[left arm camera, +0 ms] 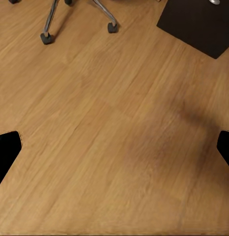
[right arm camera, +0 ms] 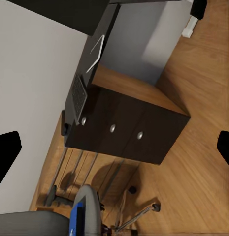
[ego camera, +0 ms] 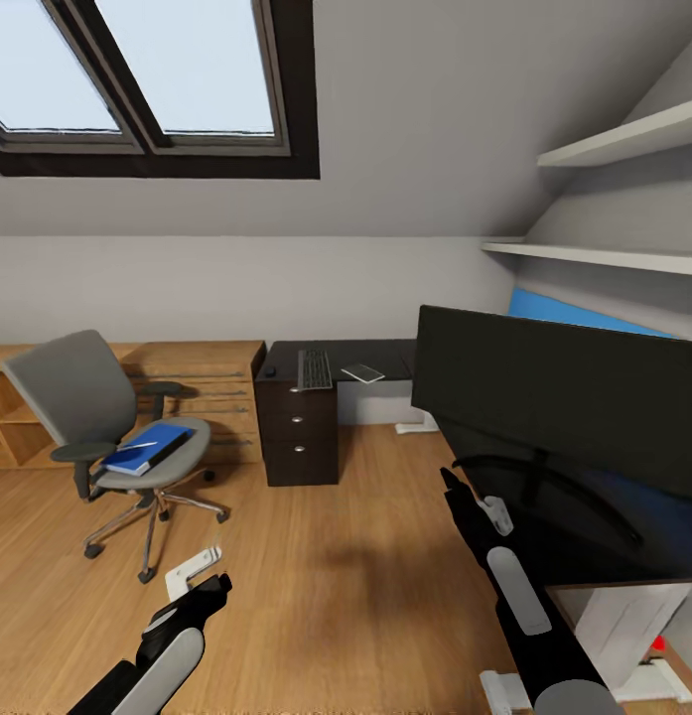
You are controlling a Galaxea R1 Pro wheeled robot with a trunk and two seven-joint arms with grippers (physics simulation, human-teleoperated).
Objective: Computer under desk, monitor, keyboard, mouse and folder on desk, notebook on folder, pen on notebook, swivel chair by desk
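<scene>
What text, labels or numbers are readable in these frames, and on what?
None readable.
keyboard: key legends too small to read.
folder: no legible label.
monitor: screen dark, no brand visible.
drawer unit: plain knobs, no markings.
Red mark under the desk: a colour patch, no characters.

I see the desk (ego camera: 385, 350), a glossy black L-shaped top with a dark three-knob drawer unit under its far left end. On that end the keyboard (ego camera: 315, 369) lies lengthwise, the mouse (ego camera: 269, 372) just beside it at the left edge, and the grey notebook (ego camera: 362, 373) near its other side. The monitor (ego camera: 559, 389), a wide black screen, stands upright on the near wing. The chair (ego camera: 102, 422), grey with dark armrests and a chrome star base, sits well apart from the desk; the blue folder (ego camera: 147, 448) lies flat on its seat with the whitish pen (ego camera: 134, 446) on top.
</scene>
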